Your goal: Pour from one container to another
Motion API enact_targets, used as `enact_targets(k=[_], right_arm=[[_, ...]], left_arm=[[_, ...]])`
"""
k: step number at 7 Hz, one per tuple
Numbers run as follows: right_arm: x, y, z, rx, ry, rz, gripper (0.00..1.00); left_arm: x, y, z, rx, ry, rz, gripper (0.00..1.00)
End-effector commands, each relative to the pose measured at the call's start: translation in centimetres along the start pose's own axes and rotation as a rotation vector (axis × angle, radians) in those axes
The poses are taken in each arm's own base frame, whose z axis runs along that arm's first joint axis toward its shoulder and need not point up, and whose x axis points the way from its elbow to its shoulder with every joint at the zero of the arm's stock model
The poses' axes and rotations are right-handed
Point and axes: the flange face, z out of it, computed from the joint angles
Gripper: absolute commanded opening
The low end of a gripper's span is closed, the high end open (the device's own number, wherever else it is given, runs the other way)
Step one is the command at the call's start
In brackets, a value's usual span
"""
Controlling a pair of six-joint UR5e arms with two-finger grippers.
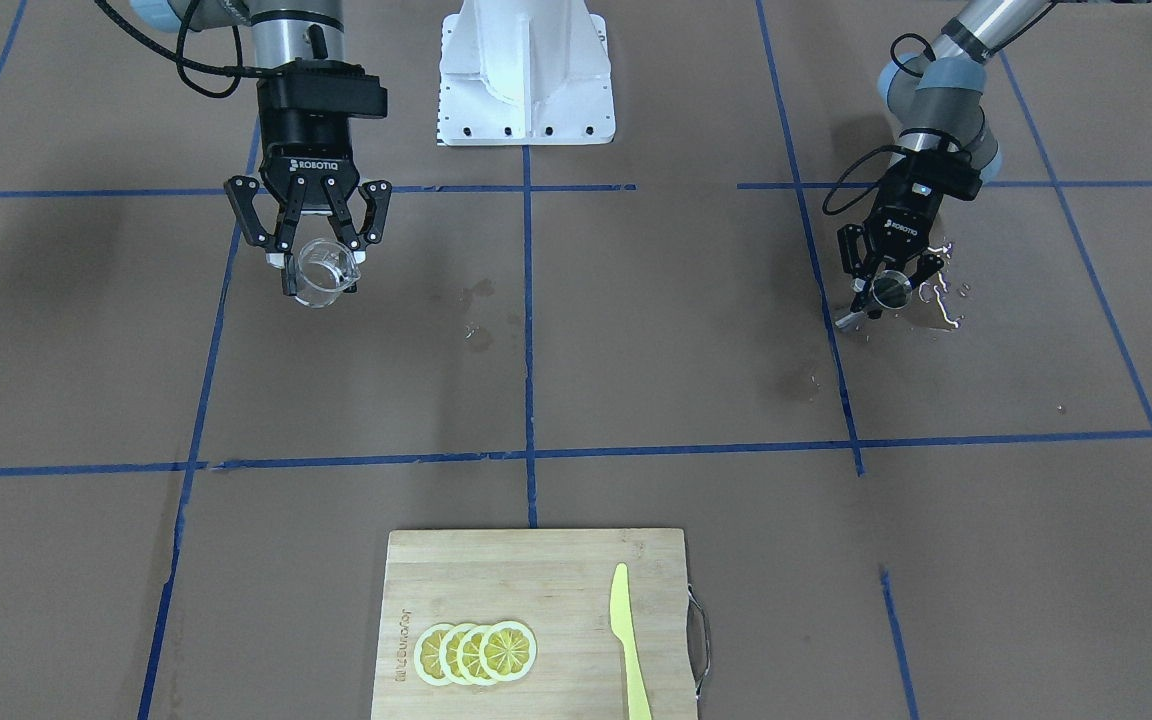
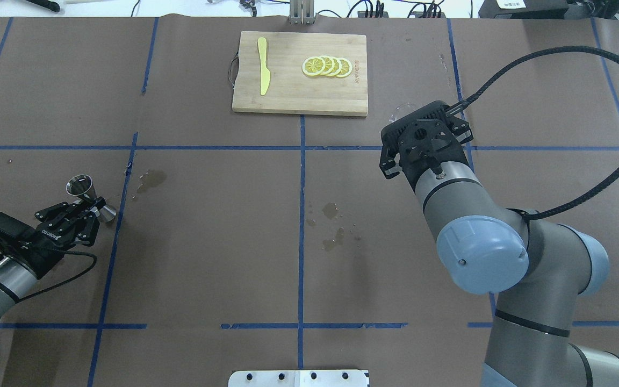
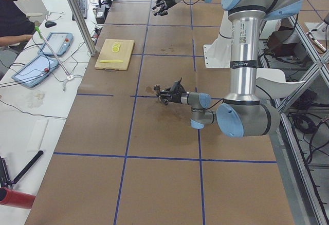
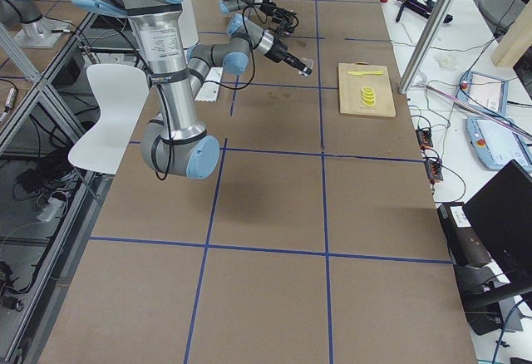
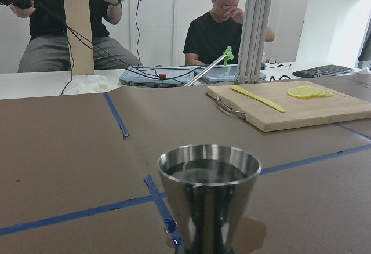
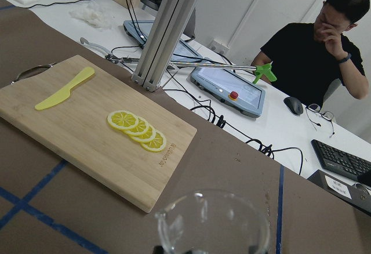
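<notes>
The left gripper (image 1: pixel 888 293) is clamped on the waist of the jigger (image 5: pixel 208 199), holding it upright and low over the table (image 1: pixel 636 350); whether its base touches the paper cannot be told. The upper cone opens upward and appears to hold liquid near its rim. A glinting puddle (image 1: pixel 941 297) lies just beside the jigger, and a darker wet patch (image 1: pixel 802 381) marks the paper a little farther out. Well apart from it, the right gripper (image 1: pixel 321 272) has its fingers closed on either side of the cup (image 6: pixel 211 226), a clear glass with a small spout, carried above the table with its mouth up. Between the two grippers, a scatter of damp spots (image 2: pixel 333 226) stains the brown paper near the centre line of blue tape. Ahead of both grippers, at the table's far edge, sits a wooden board (image 1: pixel 536 580) with a metal handle, bearing a row of overlapping lemon slices (image 1: pixel 476 652) and a yellow knife (image 1: pixel 628 640) lying apart from them. Beyond the board, a person (image 5: pixel 223 31) in a black shirt sits at a white desk with tablets and cables.
</notes>
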Motion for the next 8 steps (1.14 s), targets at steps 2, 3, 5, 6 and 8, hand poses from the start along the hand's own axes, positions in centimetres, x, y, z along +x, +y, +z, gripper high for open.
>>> enact_targets(k=[2, 3, 5, 6, 8], right_arm=[[0.05, -0.18, -0.08, 0.003, 0.000, 0.003, 0.00], [0.02, -0.24, -0.22, 0.004, -0.003, 0.004, 0.00], [0.06, -0.45, -0.42, 0.008, -0.006, 0.008, 0.00], [0.11, -0.52, -0.52, 0.009, -0.007, 0.009, 0.00], [0.12, -0.56, -0.58, 0.009, -0.009, 0.010, 0.00]], left_arm=[[-0.13, 0.12, -0.04, -0.004, -0.005, 0.006, 0.00], [-0.03, 0.23, -0.07, -0.007, -0.003, 0.007, 0.00], [0.30, 0.34, -0.12, -0.009, 0.003, 0.004, 0.01], [0.35, 0.36, -0.17, -0.008, 0.006, 0.002, 0.03], [0.55, 0.52, -0.28, -0.011, 0.012, -0.002, 0.06]])
